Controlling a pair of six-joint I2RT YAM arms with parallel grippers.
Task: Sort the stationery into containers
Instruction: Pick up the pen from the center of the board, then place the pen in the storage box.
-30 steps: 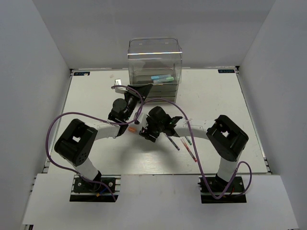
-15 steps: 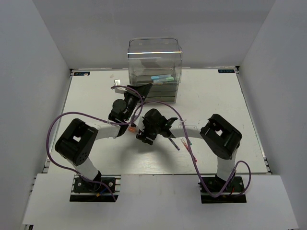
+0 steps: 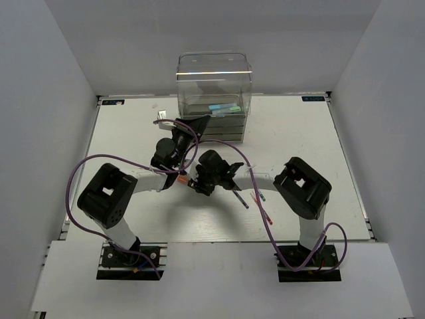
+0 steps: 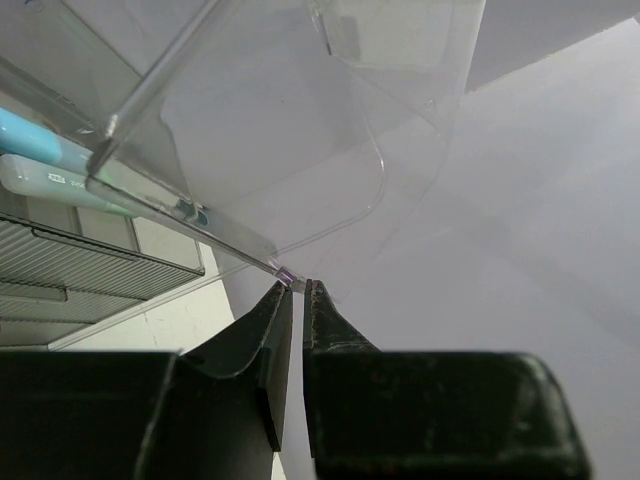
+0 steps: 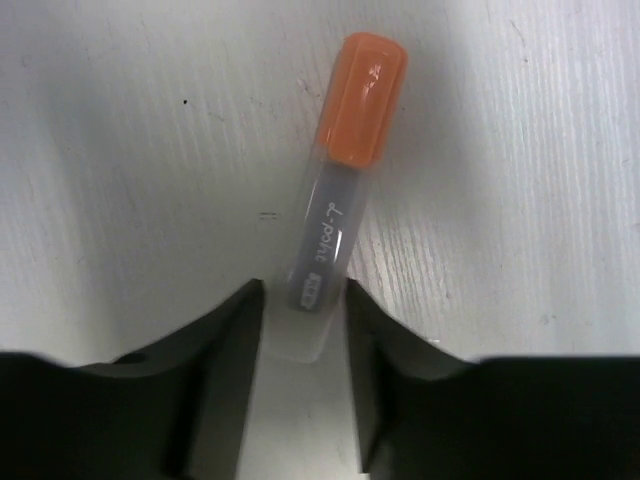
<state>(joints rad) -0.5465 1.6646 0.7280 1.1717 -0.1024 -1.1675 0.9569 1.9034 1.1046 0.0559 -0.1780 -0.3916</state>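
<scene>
My left gripper [image 4: 298, 290] is pinched on the edge of the organiser's clear lid, holding it open, while my right gripper [image 5: 303, 300] squeezes the orange-capped marker [image 5: 345, 150] lying on the table [image 5: 150, 150], ready to lift.

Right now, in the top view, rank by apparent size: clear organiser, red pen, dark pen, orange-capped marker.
1. clear organiser
2. red pen
3. dark pen
Unranked: orange-capped marker, only its cap shows.
</scene>
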